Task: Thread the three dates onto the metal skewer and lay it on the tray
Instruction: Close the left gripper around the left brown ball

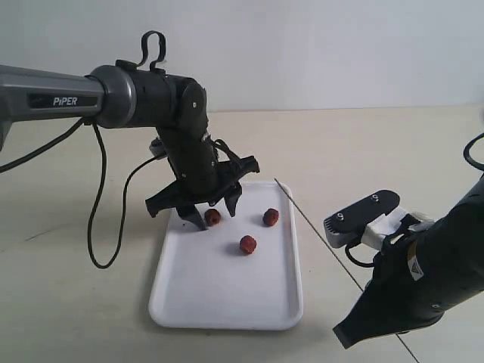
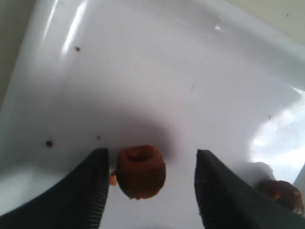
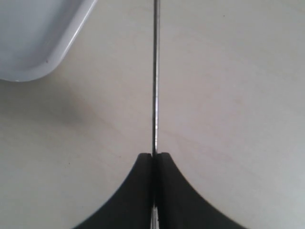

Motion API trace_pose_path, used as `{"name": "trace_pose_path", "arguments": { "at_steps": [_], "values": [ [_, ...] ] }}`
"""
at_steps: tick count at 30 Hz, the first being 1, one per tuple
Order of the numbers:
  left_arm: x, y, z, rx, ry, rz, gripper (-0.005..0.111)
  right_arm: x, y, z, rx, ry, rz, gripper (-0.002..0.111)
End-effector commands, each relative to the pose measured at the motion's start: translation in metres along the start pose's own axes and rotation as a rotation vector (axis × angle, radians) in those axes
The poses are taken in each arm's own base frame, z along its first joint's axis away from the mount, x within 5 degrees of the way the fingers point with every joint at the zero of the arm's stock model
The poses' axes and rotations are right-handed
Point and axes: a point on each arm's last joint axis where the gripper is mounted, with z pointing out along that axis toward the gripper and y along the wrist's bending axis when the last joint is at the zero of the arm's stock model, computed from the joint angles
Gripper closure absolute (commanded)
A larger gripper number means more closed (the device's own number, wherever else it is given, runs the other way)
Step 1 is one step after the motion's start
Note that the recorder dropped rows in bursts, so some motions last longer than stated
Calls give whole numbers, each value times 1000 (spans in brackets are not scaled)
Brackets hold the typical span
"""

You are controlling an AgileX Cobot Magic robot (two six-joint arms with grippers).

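Observation:
Three reddish-brown dates lie on the white tray [image 1: 219, 295]: one at the back left [image 1: 213, 217], one at the back right [image 1: 271, 217] and one in the middle [image 1: 247, 244]. My left gripper [image 1: 215, 214] is down over the back-left date [image 2: 141, 171], open, with a finger on each side. One finger [image 2: 90, 191] is almost against the date and the other stands well apart. A second date [image 2: 281, 193] shows at the picture's edge. My right gripper [image 3: 154, 155] is shut on the thin metal skewer [image 3: 155, 71], which slants from it toward the tray's right rim [image 1: 318, 231].
The right arm [image 1: 416, 280] sits low at the front right, with the tray's corner [image 3: 43, 33] close to the skewer. A black cable [image 1: 94, 219] hangs from the left arm to the beige tabletop, left of the tray.

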Motion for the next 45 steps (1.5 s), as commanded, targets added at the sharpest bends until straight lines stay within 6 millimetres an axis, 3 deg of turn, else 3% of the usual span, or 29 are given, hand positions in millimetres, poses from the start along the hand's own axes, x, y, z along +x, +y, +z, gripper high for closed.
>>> {"name": "trace_pose_path", "arguments": {
  "at_steps": [1, 38, 43, 45],
  "values": [
    [-1, 2, 5, 0, 11, -12, 62, 0, 0, 0, 2, -8, -20, 108],
    [0, 3, 5, 3, 47, -18, 63, 1, 0, 0, 3, -3, -21, 108],
    [-1, 3, 5, 2, 40, -13, 76, 1, 0, 0, 3, -3, -21, 108],
    [-2, 3, 5, 6, 36, -15, 76, 1, 0, 0, 3, -3, -21, 108]
  ]
}}
